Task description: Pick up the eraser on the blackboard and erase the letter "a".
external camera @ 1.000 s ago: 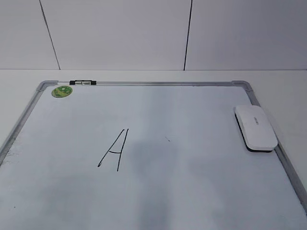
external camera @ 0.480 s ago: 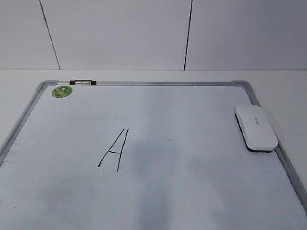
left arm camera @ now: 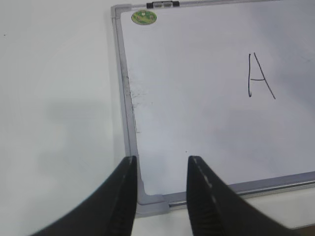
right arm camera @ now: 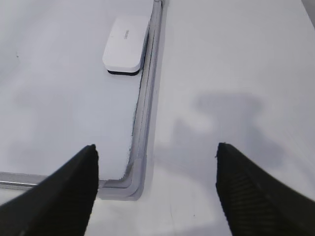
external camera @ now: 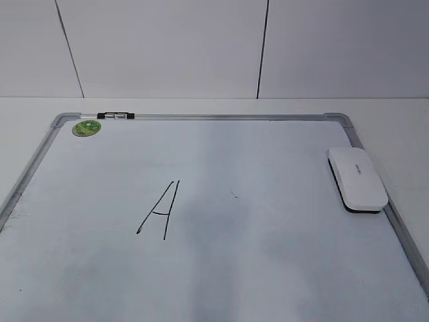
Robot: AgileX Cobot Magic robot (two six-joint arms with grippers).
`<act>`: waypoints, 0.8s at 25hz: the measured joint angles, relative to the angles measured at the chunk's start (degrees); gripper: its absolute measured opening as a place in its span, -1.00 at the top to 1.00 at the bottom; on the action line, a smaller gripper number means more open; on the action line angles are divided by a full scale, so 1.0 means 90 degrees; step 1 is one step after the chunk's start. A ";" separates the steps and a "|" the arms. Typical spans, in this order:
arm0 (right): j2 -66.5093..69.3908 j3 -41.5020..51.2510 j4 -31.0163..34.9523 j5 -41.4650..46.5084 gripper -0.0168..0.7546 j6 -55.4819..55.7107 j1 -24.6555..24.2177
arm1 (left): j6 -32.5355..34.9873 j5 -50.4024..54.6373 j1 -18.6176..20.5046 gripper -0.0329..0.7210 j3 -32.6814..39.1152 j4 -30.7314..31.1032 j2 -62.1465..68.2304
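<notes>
- Count: one eraser (external camera: 357, 179) at blackboard (external camera: 201, 117) right edge, one capital "A" (external camera: 159, 210).
- Left end effector (left arm camera: 160, 164): partly open, empty.
- Right end effector (right arm camera: 156, 155): wide open, empty.

Blackboard (external camera: 268, 268): one, white surface, silver-grey frame.
Eraser (external camera: 356, 179): one, white, lying at the board's right edge.
Written letters: one, a capital "A" (external camera: 159, 210) in black marker; no other letter can be made out.
Green sticker (external camera: 86, 127): one, round, at the far left corner.
Clip (external camera: 116, 116): one, on the far frame rail.
Grippers: two, the left gripper (left arm camera: 161, 169) and the right gripper (right arm camera: 156, 156).
</notes>
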 joint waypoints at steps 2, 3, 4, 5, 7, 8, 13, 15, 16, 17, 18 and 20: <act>-0.0080 0.0000 0.0000 0.0000 -0.58 0.0000 0.0000 | 0.0000 0.0000 0.0000 0.24 0.0000 0.0000 -0.0234; -0.0096 0.0000 0.0000 0.0000 -0.58 0.0000 0.0000 | 0.0000 0.0000 0.0000 0.25 0.0000 -0.0011 -0.0344; -0.0096 0.0000 -0.0012 0.0000 -0.58 0.0000 0.0000 | 0.0000 0.0000 0.0000 0.25 0.0000 -0.0011 -0.0378; -0.0096 0.0000 -0.0012 0.0000 -0.58 0.0000 0.0000 | 0.0000 0.0000 0.0000 0.25 0.0000 -0.0011 -0.0404; -0.0096 0.0000 -0.0012 0.0000 -0.58 0.0000 0.0000 | 0.0000 0.0000 0.0000 0.26 0.0000 -0.0011 -0.0404; -0.0096 0.0000 -0.0012 0.0000 -0.58 0.0000 0.0000 | 0.0000 0.0000 0.0000 0.27 0.0000 -0.0011 -0.0404; -0.0096 0.0000 -0.0012 0.0000 -0.58 0.0000 0.0000 | 0.0009 0.0000 0.0000 0.28 0.0000 -0.0011 -0.0404; -0.0096 0.0000 -0.0012 0.0000 -0.58 0.0000 0.0000 | 0.0009 0.0000 0.0000 0.28 0.0000 -0.0011 -0.0404; -0.0096 0.0000 -0.0012 0.0000 -0.58 0.0000 0.0000 | 0.0009 0.0000 0.0000 0.28 0.0000 -0.0011 -0.0404; -0.0096 0.0000 -0.0012 0.0000 -0.58 0.0000 -0.0030 | 0.0009 0.0000 0.0000 0.29 0.0000 -0.0011 -0.0404; -0.0096 0.0000 -0.0012 0.0000 -0.58 0.0000 -0.0072 | 0.0009 0.0000 0.0000 0.29 0.0000 -0.0011 -0.0404; -0.0096 0.0000 -0.0012 0.0000 -0.58 0.0000 -0.0228 | 0.0009 0.0000 0.0000 0.29 0.0000 -0.0011 -0.0404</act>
